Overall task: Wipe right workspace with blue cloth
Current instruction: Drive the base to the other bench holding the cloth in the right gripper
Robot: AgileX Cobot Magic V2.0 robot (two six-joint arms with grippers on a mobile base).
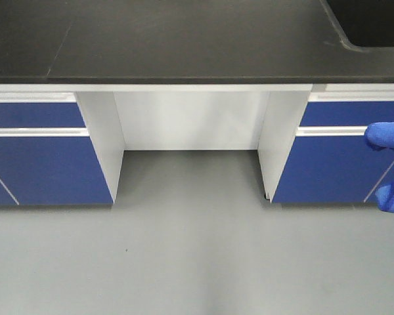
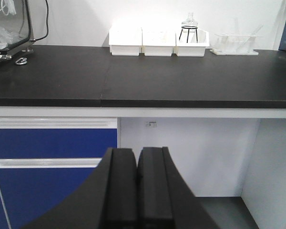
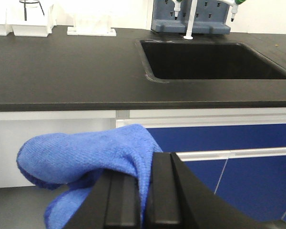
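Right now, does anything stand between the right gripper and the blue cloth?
No, nothing visible does. The right gripper is shut on the blue cloth, held in front of the counter, higher than its top.

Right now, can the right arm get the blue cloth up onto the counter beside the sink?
Probably yes. The right gripper, shut on the blue cloth, sits in front of the counter, higher than its top, with nothing between.

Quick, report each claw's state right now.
Left claw: closed, holding nothing.
Right claw: closed, holding the blue cloth.
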